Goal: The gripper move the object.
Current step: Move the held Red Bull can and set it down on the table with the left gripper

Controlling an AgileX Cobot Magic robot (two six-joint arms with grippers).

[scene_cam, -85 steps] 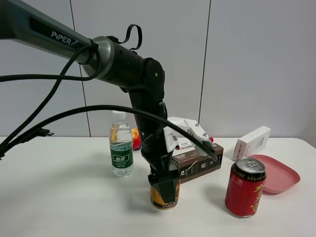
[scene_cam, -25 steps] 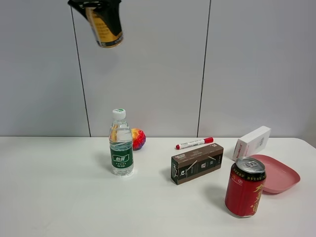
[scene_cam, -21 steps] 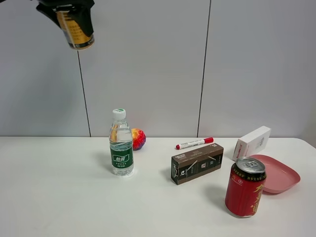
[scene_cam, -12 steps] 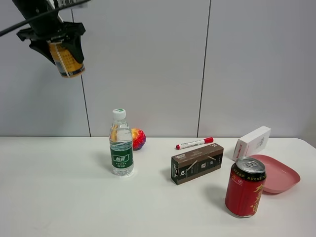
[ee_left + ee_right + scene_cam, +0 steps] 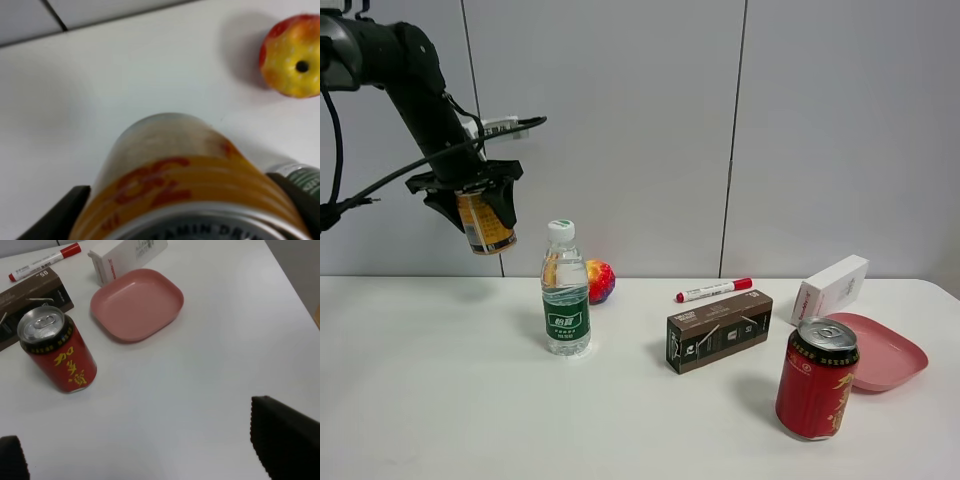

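Exterior high view has the gold can off the worktop, hanging a little tilted in the air over the far left corner, left of the water bottle and about level with its cap. The left tool is clamped around the can's upper part, one finger on either side. In the left wrist view the can fills the space between the dark fingers, with bare white worktop below it.

I judge the pick-up to be done and the carry under way. Left to do are the lowering, a steady set-down and the release. The task names no spot, so I cannot tell where it should land.

The right tool holds nothing, its jaws spread wide over the near right corner.

On the white, smooth worktop, a red and yellow ball lies just behind the bottle near the far edge. A red marker lies towards the middle of that edge, with a brown box in front of it. A taller red can stands near the front edge on the right, a pink plate sits beside it at the right edge, and a white box rests behind the plate. Pale grey wall panels close the room behind
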